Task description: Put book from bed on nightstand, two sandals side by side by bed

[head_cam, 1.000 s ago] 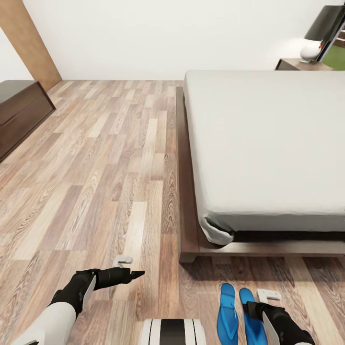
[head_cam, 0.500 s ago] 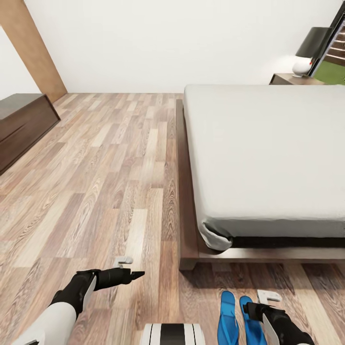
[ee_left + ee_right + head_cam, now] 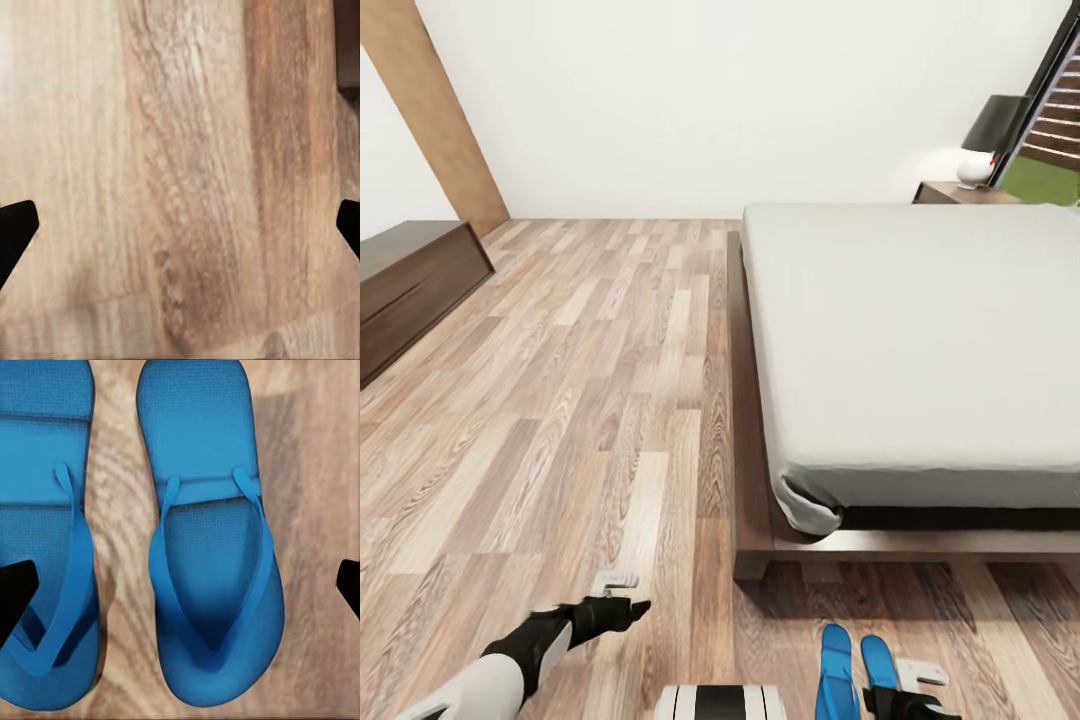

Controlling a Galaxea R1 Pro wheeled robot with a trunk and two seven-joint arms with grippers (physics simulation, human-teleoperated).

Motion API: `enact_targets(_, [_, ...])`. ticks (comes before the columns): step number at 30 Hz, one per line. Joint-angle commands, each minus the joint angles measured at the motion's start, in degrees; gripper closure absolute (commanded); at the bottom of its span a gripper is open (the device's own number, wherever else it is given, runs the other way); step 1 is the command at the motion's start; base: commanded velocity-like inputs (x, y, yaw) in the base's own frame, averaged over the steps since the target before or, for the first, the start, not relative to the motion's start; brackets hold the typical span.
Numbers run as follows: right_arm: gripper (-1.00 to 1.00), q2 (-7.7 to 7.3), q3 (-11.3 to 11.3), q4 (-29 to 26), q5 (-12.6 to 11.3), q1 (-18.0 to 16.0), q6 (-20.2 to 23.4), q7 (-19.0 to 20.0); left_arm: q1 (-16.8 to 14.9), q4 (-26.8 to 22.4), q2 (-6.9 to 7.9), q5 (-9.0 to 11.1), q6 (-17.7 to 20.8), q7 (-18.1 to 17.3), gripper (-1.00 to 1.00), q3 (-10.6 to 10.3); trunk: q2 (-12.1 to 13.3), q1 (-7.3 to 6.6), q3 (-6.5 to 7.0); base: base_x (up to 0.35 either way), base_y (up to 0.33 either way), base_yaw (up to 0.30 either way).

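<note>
Across the room from where I'm steering, the bed (image 3: 920,340) takes up the right half of the head view, its off-white mattress bare as far as I can see it; I see no book on the part that shows. Left of it runs the wood plank floor (image 3: 560,400), with a dark low cabinet (image 3: 410,290) against the left wall. Beyond the bed's far corner stands a nightstand (image 3: 950,192) carrying a lamp (image 3: 985,140) with a dark shade.

Near the foot of the bed, close to my base, the two blue sandals (image 3: 855,670) lie side by side on the floor, apart from the frame, their long axes running roughly along the bed's length. My right gripper (image 3: 905,695) is just above them, over the right-hand sandal. Through the right wrist camera the sandals (image 3: 210,562) lie directly under the spread fingers, one centred between the dark fingertips, straps up, its length pointing across the line between the tips. The jaws stand wide and hold nothing.

My left gripper (image 3: 622,600) hangs over bare planks, well apart from the sandals; its wrist camera shows wood grain between two dark tips set wide, nothing gripped.

I judge the right arm the nearer one for anything the sandals need; they already look paired. I can read no brand, label or lettering anywhere.
</note>
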Motion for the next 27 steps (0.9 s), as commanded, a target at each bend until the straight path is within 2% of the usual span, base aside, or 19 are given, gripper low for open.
enact_targets(1, [-1.0, -0.02, -0.5, 0.5, 0.6, 0.0, -0.4, 0.1, 0.0, 1.2, -0.04, -0.2, -0.9, 1.7, -1.0, 0.5, 0.0, -0.04, 0.19, 0.0, 0.0, 0.0])
enact_targets(3, [-1.0, -0.08, -0.5, 1.8, 0.6, 0.1, -1.3, 0.1, 0.0, 5.8, -0.06, -0.3, -6.7, 9.4, -1.0, 0.5, 0.0, -0.09, 0.64, 0.0, 0.0, 0.0])
enact_targets(4, [-1.0, -0.1, -0.5, 2.3, 0.6, 0.2, -1.6, 0.1, 0.0, 8.0, -0.09, -0.3, -10.3, 14.8, -1.0, 0.5, 0.0, -0.11, 0.86, 0.0, 0.0, 0.0])
enact_targets(9, [-1.0, -0.12, -0.5, 2.6, 0.5, 0.4, -1.9, 0.1, 0.9, 9.8, -0.22, -0.3, -14.0, 22.7, -1.0, 0.4, 0.1, -0.24, 1.97, 0.0, 0.0, 0.0])
enact_targets(14, [-1.0, -0.13, -0.6, 2.7, 0.4, 0.4, -2.0, 0.1, 1.5, 10.1, -0.24, -0.3, -14.6, 24.3, -1.0, 0.4, 0.2, -0.37, 3.07, 0.0, 0.0, 0.0])
enact_targets(27, [-1.0, -0.13, -0.6, 2.8, 0.4, 0.5, -2.0, 0.1, 1.6, 10.2, -1.01, -0.3, -14.8, 24.6, -1.0, 0.4, 0.3, -0.71, 5.95, 0.0, 0.0, 0.0])
